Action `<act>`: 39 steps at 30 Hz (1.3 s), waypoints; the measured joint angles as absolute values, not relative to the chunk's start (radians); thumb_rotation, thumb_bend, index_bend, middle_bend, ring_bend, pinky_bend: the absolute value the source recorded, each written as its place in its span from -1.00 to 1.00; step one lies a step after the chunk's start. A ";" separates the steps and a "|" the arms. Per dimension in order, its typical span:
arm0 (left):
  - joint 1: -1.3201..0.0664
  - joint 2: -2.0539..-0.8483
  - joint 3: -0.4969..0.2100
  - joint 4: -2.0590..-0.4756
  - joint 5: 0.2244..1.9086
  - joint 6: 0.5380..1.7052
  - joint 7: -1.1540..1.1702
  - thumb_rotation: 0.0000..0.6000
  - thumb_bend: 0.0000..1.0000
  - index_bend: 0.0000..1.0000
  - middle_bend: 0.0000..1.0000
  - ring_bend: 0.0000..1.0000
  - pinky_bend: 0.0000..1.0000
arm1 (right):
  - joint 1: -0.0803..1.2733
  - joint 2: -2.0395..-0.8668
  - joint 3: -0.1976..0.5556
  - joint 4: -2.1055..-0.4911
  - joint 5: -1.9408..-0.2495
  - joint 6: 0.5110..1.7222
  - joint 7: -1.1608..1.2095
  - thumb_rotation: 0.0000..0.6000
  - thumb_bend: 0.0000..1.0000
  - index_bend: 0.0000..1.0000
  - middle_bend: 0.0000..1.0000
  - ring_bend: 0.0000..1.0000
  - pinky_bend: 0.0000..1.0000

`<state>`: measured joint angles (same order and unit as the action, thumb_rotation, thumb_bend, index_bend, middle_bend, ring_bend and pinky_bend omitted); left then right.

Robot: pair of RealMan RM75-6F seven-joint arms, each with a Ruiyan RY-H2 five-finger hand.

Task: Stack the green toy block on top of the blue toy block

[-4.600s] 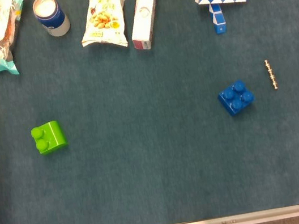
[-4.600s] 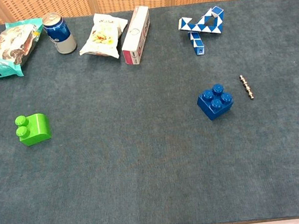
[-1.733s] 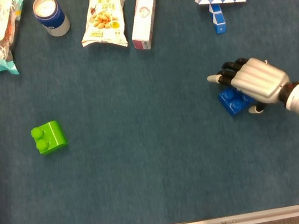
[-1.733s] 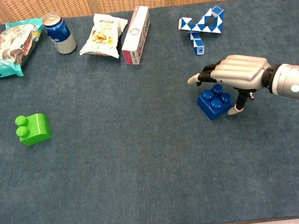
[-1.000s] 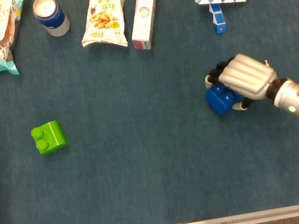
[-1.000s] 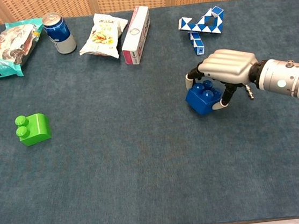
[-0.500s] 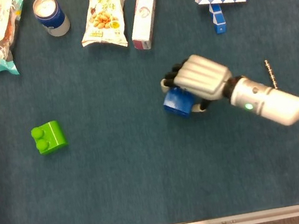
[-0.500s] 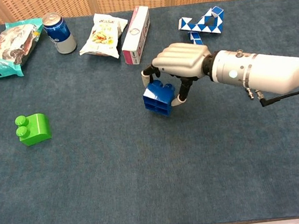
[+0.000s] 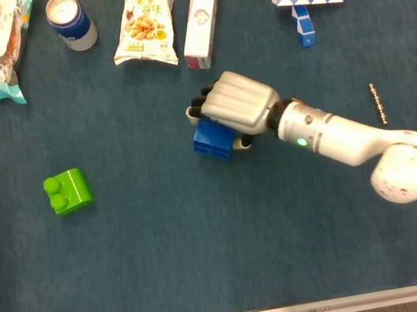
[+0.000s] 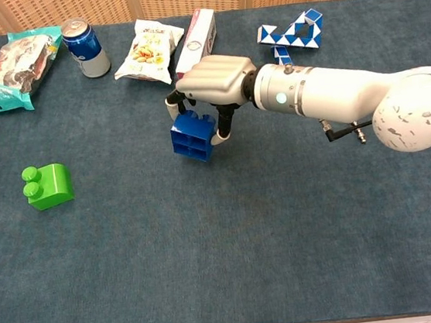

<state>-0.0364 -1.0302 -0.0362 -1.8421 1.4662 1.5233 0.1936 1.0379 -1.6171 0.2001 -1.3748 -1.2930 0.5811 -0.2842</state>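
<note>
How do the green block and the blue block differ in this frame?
The blue block is gripped by the right hand near the table's middle; the green block lies untouched on the left. The blue one is tilted, with its hollow underside toward the chest view; the green one lies with its two studs pointing sideways. The green top looks rounded, the blue boxier. Both are studded toy bricks.

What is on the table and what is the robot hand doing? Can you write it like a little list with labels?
right hand: holds the blue block, tilted
left hand: not in view
green block: on the blue cloth, far left, untouched
back row: snack bags, can, pink box, blue-white twist puzzle
stacking: not done yet
</note>
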 measured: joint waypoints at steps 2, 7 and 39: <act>-0.036 -1.030 -0.036 -1.841 1.464 1.523 0.195 1.00 -0.56 -0.31 -0.33 -0.37 -0.50 | 1.061 -1.634 0.206 -1.354 -1.273 0.570 -0.303 1.00 -0.77 -0.26 -0.25 -0.32 -0.07; -0.034 -1.030 -0.037 -1.840 1.461 1.525 0.194 1.00 -0.56 -0.31 -0.33 -0.37 -0.50 | 1.122 -1.685 0.214 -1.292 -1.230 0.545 -0.357 1.00 -0.77 -0.26 -0.25 -0.32 -0.07; -0.022 -1.026 -0.031 -1.825 1.461 1.531 0.174 1.00 -0.56 -0.33 -0.33 -0.37 -0.50 | 1.197 -1.731 0.167 -1.252 -1.182 0.553 -0.368 1.00 -0.77 -0.73 -0.55 -0.66 -0.37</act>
<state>-0.0219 -1.0264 -0.0310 -1.8249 1.4611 1.5311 0.1735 1.1973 -1.7314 0.1672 -1.2516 -1.1825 0.5529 -0.3683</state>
